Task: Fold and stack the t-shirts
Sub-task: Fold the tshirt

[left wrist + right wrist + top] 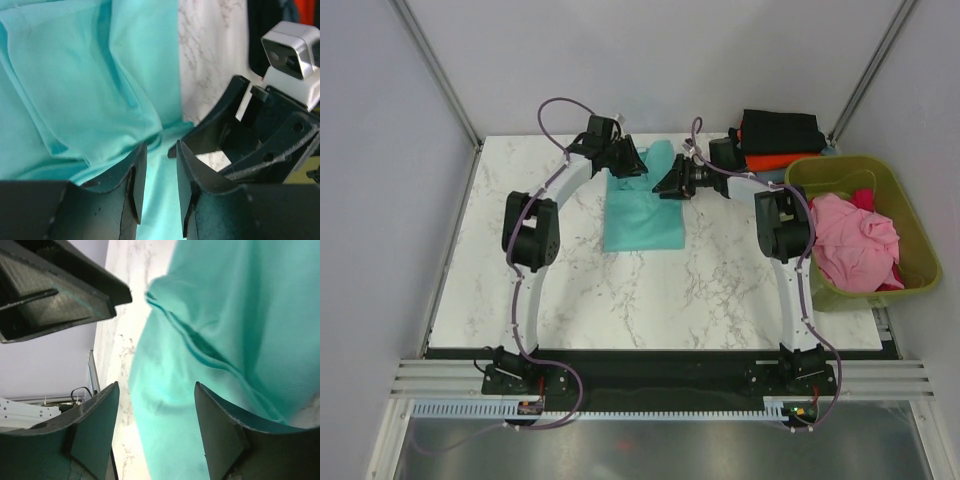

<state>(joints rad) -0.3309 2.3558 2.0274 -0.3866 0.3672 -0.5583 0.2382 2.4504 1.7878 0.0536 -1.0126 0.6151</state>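
Note:
A teal t-shirt (pixel 642 212) lies partly folded as a long strip on the marble table (pixel 570 290), its far end bunched up. My left gripper (pixel 626 160) hovers over that far end; in the left wrist view (pixel 161 165) its jaws stand a narrow gap apart over the teal cloth (pixel 90 90), with nothing pinched. My right gripper (pixel 671 183) is at the shirt's far right edge; in the right wrist view (pixel 156 405) it is wide open above the teal cloth (pixel 230 315). A folded black shirt (pixel 778 130) lies on an orange one (pixel 775 160) at the back right.
An olive-green tub (pixel 898 205) stands at the right edge, holding a crumpled pink shirt (pixel 855 240) and a bit of red cloth. The two grippers are close together; the right one shows in the left wrist view (pixel 260 135). Grey walls enclose the table.

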